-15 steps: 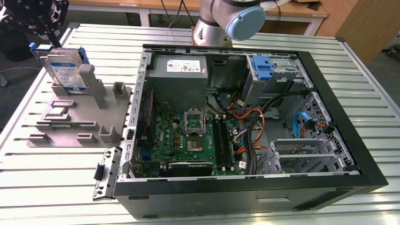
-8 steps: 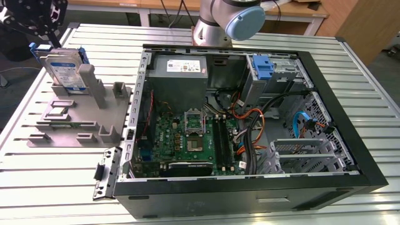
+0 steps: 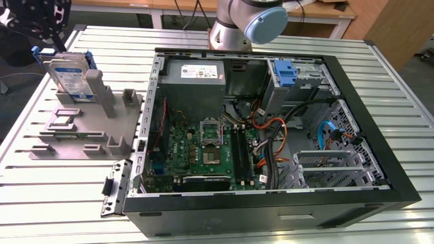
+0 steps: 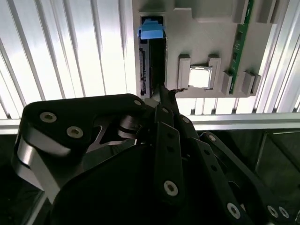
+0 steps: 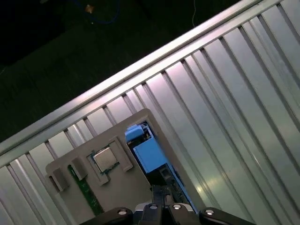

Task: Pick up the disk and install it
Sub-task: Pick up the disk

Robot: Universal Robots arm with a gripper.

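Silver rectangular hard disk in a blue plastic carrier frame stands upright in a slot of the grey plastic holder tray. The tray also holds a square processor chip and a green memory strip. The black gripper hovers just above, fingertips pinched together and empty.

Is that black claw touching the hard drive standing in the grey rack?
Cannot tell. In the second wrist view the gripper meets the edge of the disk, but neither a gap nor contact shows plainly.

The gripper hides one end of the disk.
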